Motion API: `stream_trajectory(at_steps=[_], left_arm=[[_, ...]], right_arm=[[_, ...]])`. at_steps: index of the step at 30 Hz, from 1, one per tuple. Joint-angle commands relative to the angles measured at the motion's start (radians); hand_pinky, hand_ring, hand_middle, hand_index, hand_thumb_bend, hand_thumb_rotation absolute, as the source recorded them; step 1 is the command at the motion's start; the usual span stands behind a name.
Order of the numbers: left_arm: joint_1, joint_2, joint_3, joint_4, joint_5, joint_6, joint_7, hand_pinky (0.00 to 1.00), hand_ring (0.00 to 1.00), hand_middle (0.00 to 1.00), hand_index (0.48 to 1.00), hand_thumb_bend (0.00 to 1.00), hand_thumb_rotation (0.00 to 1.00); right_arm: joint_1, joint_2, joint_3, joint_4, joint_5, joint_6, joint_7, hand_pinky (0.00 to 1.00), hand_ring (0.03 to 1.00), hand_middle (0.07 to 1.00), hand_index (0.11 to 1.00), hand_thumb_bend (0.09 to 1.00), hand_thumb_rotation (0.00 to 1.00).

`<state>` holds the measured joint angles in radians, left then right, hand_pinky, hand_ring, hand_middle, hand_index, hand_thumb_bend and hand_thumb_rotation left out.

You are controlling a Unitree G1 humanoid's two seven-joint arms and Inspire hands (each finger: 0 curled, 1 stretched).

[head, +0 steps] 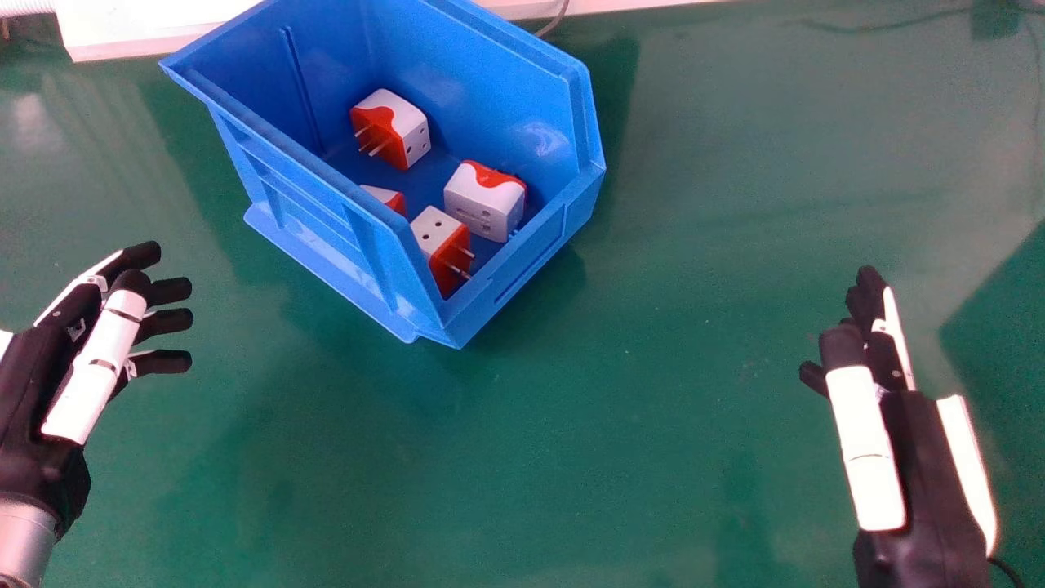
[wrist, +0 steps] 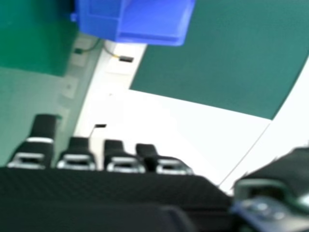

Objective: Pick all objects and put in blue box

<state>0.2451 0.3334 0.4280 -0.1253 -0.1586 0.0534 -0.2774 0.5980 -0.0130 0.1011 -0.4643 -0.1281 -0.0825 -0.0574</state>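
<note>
Adapters (head: 486, 202), four, boxy, red-and-white: head view, inside blue plastic box (head: 531, 265), eleven o'clock; right hand view, box exterior. Left hand (head: 91, 367), eight o'clock; right hand (head: 865, 445), four; fingers outstretched.

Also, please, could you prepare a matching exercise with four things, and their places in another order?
Things
1. blue box
2. left hand
3. right hand
4. red-and-white plugs

Places
A. inside the box
B. right side of the head view
C. on the green table
D. left side of the head view

Pairs: 1-C, 2-D, 3-B, 4-A
</note>
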Motion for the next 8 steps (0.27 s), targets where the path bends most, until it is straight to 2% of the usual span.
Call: stream_trajectory(at_steps=[1,3,4,6,8], left_arm=[[-0.007,0.032,-0.001,0.003,0.017,-0.034,-0.002,0.63,0.74,0.77,0.832,0.29,0.72],[-0.009,0.053,-0.006,0.02,0.034,-0.046,-0.014,0.62,0.74,0.77,0.829,0.29,0.71],[-0.011,0.064,-0.005,0.031,0.038,-0.048,-0.02,0.61,0.73,0.76,0.822,0.3,0.69],[-0.018,0.079,-0.002,0.053,0.04,-0.053,-0.025,0.61,0.73,0.76,0.816,0.31,0.68],[-0.024,0.085,-0.001,0.069,0.039,-0.056,-0.023,0.6,0.72,0.76,0.811,0.32,0.66]], right_arm=[[-0.008,0.002,0.006,-0.004,-0.017,-0.032,-0.01,0.87,0.994,1.0,0.98,0.506,1.0],[-0.01,0.006,0.015,-0.001,-0.03,-0.035,-0.016,0.86,0.994,1.0,0.98,0.505,1.0],[-0.01,0.009,0.021,-0.001,-0.033,-0.035,-0.018,0.86,0.994,1.0,0.98,0.503,1.0],[-0.012,0.016,0.03,0.001,-0.041,-0.035,-0.022,0.85,0.993,1.0,0.979,0.503,1.0],[-0.015,0.019,0.036,0.008,-0.045,-0.037,-0.025,0.85,0.992,1.0,0.979,0.502,1.0]])
